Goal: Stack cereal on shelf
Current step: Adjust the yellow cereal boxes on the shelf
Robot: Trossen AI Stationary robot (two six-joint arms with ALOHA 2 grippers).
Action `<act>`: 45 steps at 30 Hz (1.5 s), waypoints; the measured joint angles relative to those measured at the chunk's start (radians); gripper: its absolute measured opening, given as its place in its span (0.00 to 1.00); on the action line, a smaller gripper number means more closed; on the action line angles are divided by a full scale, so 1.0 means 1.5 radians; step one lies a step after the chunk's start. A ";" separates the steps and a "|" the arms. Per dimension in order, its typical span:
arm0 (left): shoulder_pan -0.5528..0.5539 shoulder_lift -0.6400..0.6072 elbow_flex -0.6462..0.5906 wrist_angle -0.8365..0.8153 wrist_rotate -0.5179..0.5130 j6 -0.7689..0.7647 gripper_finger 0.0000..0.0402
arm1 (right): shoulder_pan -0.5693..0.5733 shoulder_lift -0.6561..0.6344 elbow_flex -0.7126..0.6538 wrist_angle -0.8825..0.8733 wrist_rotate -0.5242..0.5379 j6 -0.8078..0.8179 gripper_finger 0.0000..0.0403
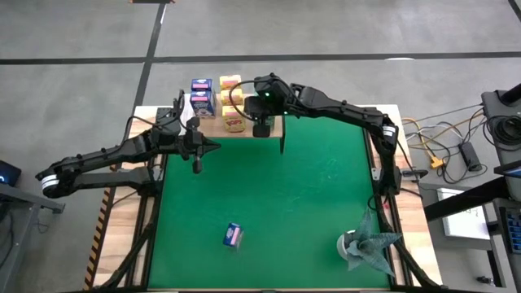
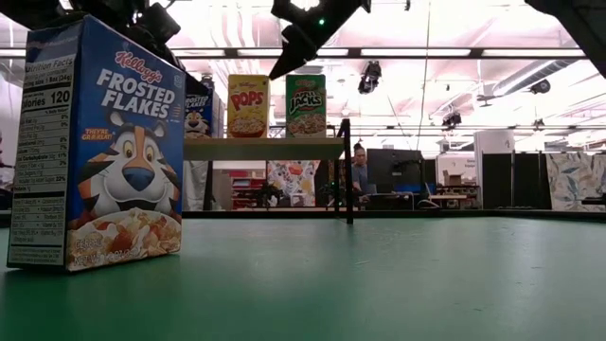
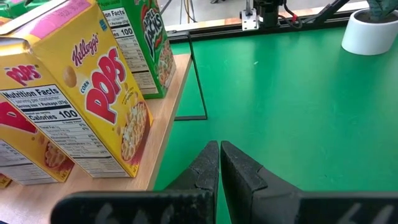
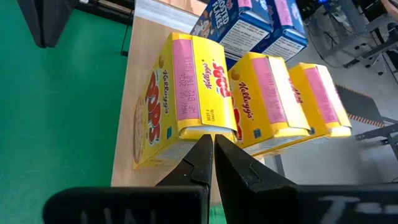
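A big green mat (image 1: 277,195) covers the wooden table (image 1: 407,244). Around the table is a grey floor (image 1: 81,49), and some cables (image 1: 444,146) lie on it to the right. The low view looks across the mat into a big bright room with ceiling lights, and a person (image 2: 359,169) sits far off behind the table. The shelf (image 1: 218,124) stands at the far edge of the mat, a light wood board on thin black posts. On it stand blue boxes (image 1: 201,96) and yellow boxes (image 1: 232,104), packed close in rows. The right wrist view shows three yellow boxes (image 4: 249,102) side by side with blue ones behind them. Green boxes (image 3: 146,43) stand just beside the yellow ones, at the end of the shelf. One more blue box (image 1: 233,235) stands alone on the mat near the front edge, well apart from the shelf. A grey-green plant in a white pot sits at the front right corner. The left gripper (image 1: 195,161) hangs over the mat just in front of the shelf, with its fingers pressed together and nothing in them. The right gripper (image 1: 262,129) hangs over the shelf, right by the nearest yellow box, and its fingers are pressed together too, holding nothing.
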 joint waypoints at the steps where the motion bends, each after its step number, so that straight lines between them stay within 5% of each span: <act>1: 0.000 0.000 0.000 0.000 0.000 0.000 0.00 | 0.000 0.004 0.000 0.002 0.001 -0.001 0.02; 26: 0.000 0.000 0.000 0.000 0.000 0.007 0.00 | 0.005 0.003 -0.001 0.027 0.005 -0.006 0.02; 32: 0.000 0.000 0.000 0.000 0.000 0.007 0.00 | 0.005 0.003 -0.001 0.075 0.073 -0.028 0.02; 45: 0.000 0.000 0.032 0.006 0.000 -0.007 0.00 | 0.004 -0.010 -0.001 0.112 0.074 -0.040 0.02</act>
